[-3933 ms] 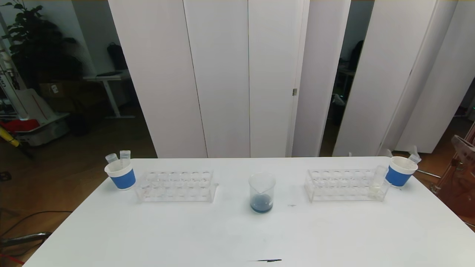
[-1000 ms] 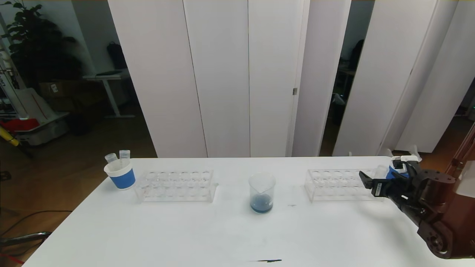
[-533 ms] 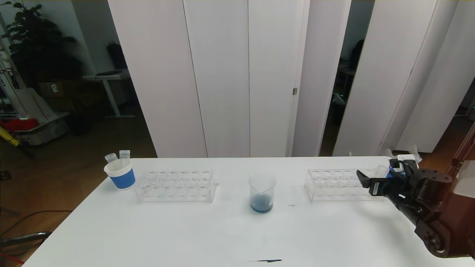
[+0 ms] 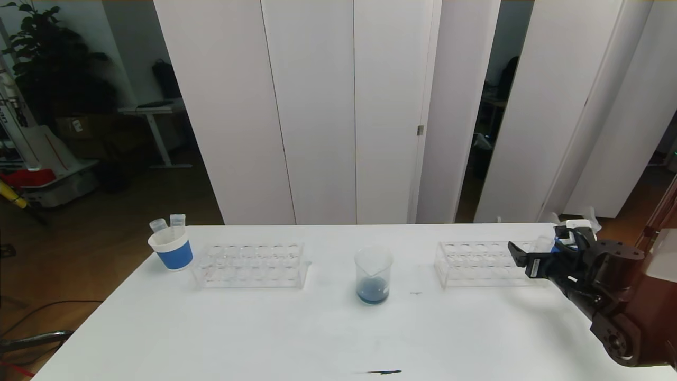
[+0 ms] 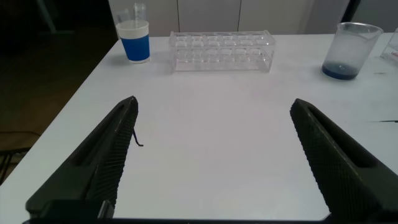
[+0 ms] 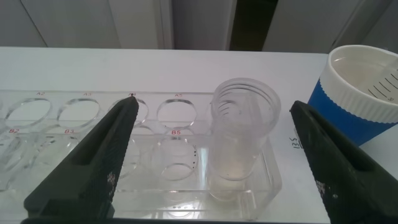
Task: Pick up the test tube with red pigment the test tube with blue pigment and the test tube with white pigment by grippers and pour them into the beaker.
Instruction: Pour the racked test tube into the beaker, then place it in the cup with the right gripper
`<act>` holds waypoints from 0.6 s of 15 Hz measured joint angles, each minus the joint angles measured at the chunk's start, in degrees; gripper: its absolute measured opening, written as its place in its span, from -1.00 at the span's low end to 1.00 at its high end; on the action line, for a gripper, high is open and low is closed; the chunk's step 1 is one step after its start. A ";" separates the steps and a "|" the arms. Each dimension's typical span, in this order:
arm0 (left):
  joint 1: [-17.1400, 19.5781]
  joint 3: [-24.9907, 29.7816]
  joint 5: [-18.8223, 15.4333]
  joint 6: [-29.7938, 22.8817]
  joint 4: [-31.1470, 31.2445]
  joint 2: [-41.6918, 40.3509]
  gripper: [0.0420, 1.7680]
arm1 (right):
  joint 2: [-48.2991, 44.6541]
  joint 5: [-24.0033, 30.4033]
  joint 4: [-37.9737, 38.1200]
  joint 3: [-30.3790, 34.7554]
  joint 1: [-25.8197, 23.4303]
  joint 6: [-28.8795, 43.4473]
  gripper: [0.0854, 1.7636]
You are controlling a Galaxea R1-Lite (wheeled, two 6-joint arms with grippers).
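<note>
The beaker (image 4: pixel 373 275) stands mid-table with dark blue liquid at its bottom; the left wrist view shows the beaker (image 5: pixel 349 50) far off. The test tube with white pigment (image 6: pixel 242 134) stands upright in the end hole of the right rack (image 6: pixel 93 134), pale liquid at its bottom. My right gripper (image 6: pixel 214 106) is open, its fingers on either side of that tube and apart from it; the head view shows the right gripper (image 4: pixel 535 246) at the rack's right end. My left gripper (image 5: pixel 214 102) hangs open over bare table near the front. No tube with red or blue pigment is in view.
An empty clear rack (image 4: pixel 249 264) stands left of the beaker. A blue-banded paper cup (image 4: pixel 172 250) at the far left holds two clear tubes (image 4: pixel 168 222). A second cup (image 6: pixel 367 93) sits just beyond the right rack. A black mark (image 4: pixel 383 372) lies at the front edge.
The right arm has come in from the right and crept a little farther toward the rack's end, its open fingers now flanking the white-pigment tube. Nothing else has moved.
</note>
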 joint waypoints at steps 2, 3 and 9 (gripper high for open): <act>0.00 0.00 0.00 -0.02 0.00 0.00 0.98 | 0.00 -0.34 0.00 -0.18 0.00 0.00 0.54; 0.00 0.00 0.00 -0.02 0.00 0.00 0.98 | 0.00 -0.41 0.00 -0.29 0.00 0.00 0.02; 0.00 0.00 -0.02 0.00 0.00 0.00 0.98 | 0.00 -0.61 0.00 -0.30 0.10 -0.02 -0.41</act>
